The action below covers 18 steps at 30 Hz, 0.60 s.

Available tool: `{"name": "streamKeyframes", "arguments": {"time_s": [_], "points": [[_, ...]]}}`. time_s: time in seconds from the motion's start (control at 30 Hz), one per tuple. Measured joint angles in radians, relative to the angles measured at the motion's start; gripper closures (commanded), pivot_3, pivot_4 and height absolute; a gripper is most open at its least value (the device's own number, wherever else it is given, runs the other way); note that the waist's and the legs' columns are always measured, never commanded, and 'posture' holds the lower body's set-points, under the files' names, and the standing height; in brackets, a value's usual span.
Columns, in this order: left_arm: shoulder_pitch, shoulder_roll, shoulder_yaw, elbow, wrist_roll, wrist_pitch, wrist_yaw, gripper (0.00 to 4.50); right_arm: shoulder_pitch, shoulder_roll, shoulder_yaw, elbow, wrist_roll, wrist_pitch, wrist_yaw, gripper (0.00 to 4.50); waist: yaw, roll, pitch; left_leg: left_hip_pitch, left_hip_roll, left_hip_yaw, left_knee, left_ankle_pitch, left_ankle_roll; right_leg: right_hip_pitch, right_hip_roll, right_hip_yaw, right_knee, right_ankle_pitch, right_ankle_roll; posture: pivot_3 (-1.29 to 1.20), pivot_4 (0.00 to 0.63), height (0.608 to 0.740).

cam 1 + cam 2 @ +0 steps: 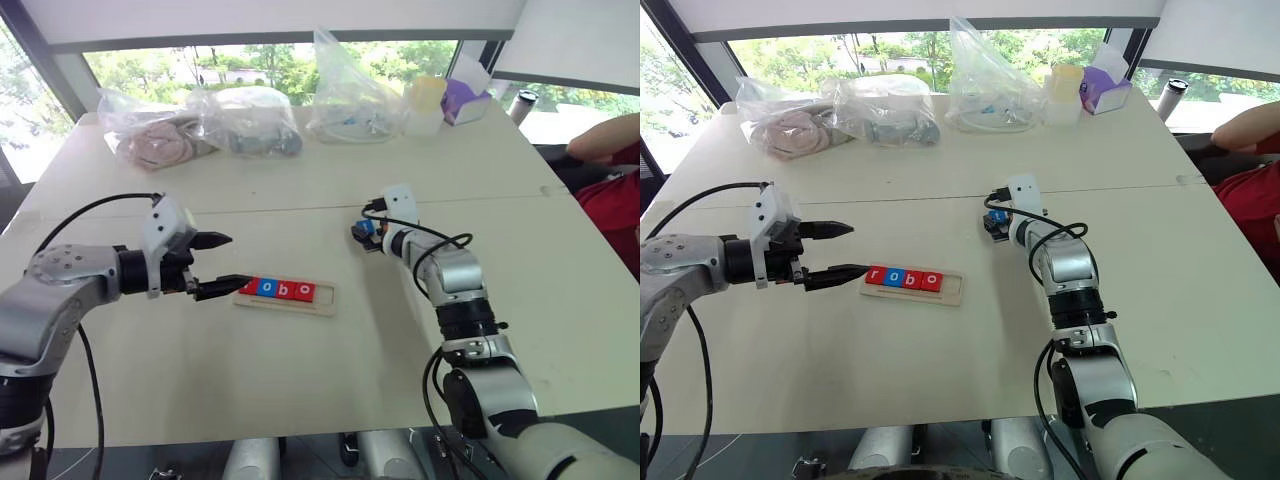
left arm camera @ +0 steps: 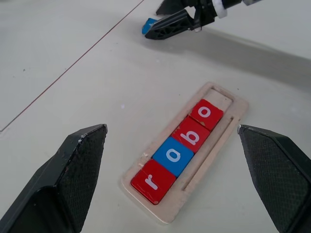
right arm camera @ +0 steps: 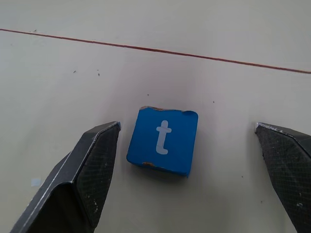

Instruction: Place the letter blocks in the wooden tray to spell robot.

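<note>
Sunlit white table (image 1: 300,380) bears the wooden tray (image 1: 322,297) holding r, o, b, o, while at its two o'clock the right gripper (image 3: 187,167), jaws apart, straddles the blue t block (image 3: 163,140), so closing comes next; left gripper (image 1: 222,264) gapes idle.

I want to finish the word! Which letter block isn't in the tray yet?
The blue t block. It lies alone on the table between the open fingers of the right hand, while r, o, b, o already sit in the wooden tray.
</note>
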Motion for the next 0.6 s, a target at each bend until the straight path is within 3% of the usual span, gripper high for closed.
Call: {"name": "streamKeyframes", "arguments": {"time_s": [0.1,0.23,0.27,0.43,0.6], "points": [[-0.001,-0.008,-0.003,0.002,0.004,-0.003,0.000,0.00,0.006,0.002,0.010,-0.006,-0.004,-0.001,-0.019,0.85,0.000,0.000,0.000,0.000,0.000,0.000,0.000,0.000,0.000,0.000,0.000,0.000,0.000,0.000,0.000,0.00,0.150,0.740],[-0.001,-0.014,-0.007,0.016,0.012,-0.011,-0.002,0.00,0.010,0.002,0.020,-0.013,-0.009,0.001,-0.035,2.99,-0.002,0.000,0.000,0.000,0.000,0.000,0.000,0.000,0.000,0.000,0.000,0.000,0.000,0.000,0.000,0.00,0.150,0.740],[-0.002,-0.015,-0.012,0.017,0.012,-0.012,-0.004,0.00,0.011,0.002,0.022,-0.015,-0.009,0.002,-0.037,3.35,-0.002,0.000,0.000,0.000,0.000,0.000,0.000,0.000,0.000,0.000,0.000,0.000,0.000,0.000,0.000,0.00,0.150,0.740],[-0.021,-0.030,-0.051,0.022,0.015,-0.015,-0.009,0.00,0.033,-0.002,0.023,-0.059,-0.014,0.011,-0.069,3.34,-0.001,0.000,0.000,0.000,0.000,0.000,0.000,0.000,0.000,0.000,0.000,0.000,0.000,-0.001,0.001,0.00,0.150,0.740],[-0.042,-0.051,-0.091,0.016,0.019,-0.019,-0.022,0.00,0.181,0.063,-0.133,-0.475,-0.018,0.291,-0.211,3.34,0.011,0.000,0.000,-0.003,0.000,-0.001,0.000,0.000,0.000,-0.001,-0.001,0.000,0.000,-0.001,0.004,0.00,0.150,0.740]]}}
